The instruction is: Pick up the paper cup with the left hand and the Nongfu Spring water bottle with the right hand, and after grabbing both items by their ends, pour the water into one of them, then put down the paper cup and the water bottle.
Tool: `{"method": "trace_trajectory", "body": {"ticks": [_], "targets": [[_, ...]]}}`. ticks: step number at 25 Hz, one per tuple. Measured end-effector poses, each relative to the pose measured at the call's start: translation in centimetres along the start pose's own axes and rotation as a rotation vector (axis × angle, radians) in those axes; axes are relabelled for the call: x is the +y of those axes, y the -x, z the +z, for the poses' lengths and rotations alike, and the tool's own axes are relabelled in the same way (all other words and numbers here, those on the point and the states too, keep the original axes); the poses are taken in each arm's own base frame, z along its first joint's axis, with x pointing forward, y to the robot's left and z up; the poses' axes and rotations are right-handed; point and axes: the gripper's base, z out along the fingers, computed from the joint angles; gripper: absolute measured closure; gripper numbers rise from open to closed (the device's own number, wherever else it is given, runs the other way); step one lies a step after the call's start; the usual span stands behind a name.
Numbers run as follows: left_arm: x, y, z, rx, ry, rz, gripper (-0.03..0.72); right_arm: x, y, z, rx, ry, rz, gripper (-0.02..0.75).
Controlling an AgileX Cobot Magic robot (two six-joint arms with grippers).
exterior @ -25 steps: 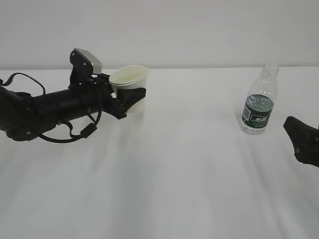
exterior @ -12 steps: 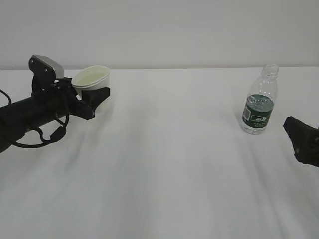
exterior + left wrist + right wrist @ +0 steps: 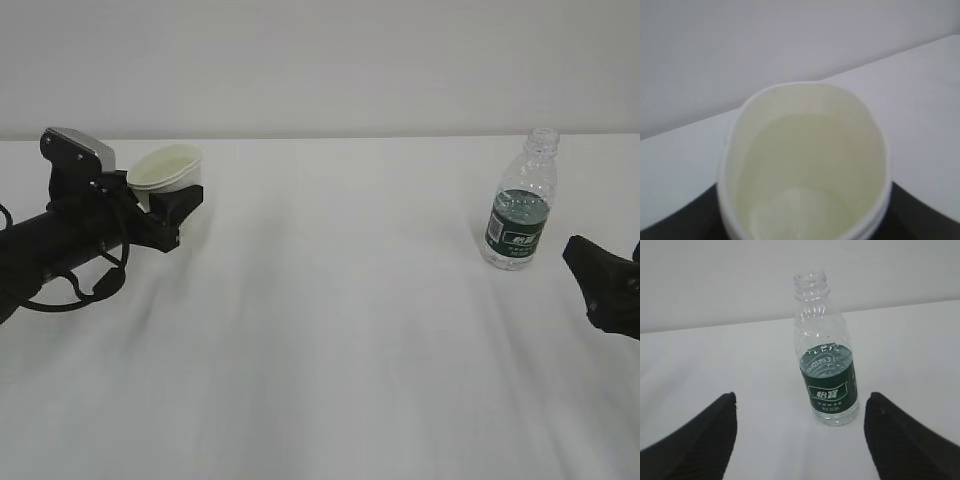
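Tabletop (image 3: 330,340): white, bearing only the bottle. Left hand (image 3: 165,215), near the left edge, has its fingers clenched on the cup (image 3: 165,168), which is tilted and looks squeezed oval. Right hand (image 3: 600,290), at the right edge, has its fingers spread and holding nothing; the bottle (image 3: 520,200) stands upright just beyond them, part full. Judgement: cup secured, bottle grasp outstanding; next move needs the right hand advanced to straddle the bottle. Against the earlier frames, left hand and cup have shifted toward the left edge; the bottle is unmoved.

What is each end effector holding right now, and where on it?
The left end effector holds the paper cup around its lower body, squeezing it oval. The right end effector is open and empty, short of the bottle.
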Motion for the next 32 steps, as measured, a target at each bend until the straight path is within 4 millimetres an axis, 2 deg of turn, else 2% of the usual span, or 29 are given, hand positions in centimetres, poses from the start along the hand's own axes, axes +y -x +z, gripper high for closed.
{"method": "trace_trajectory", "body": {"ticks": [14,22,32], "targets": [[-0.2,-0.9,-0.7,0.031,0.024,-0.01,0.255,0.1,0.0,0.0,0.003,0.015,-0.007,0.143],[0.0,-3.4,-0.7,0.086,0.062,-0.04,0.256,0.1,0.0,0.0,0.003,0.015,-0.007,0.143],[0.4,-4.5,-0.2,0.088,0.088,-0.049,0.263,0.2,0.0,0.0,0.003,0.018,-0.008,0.144]]}}
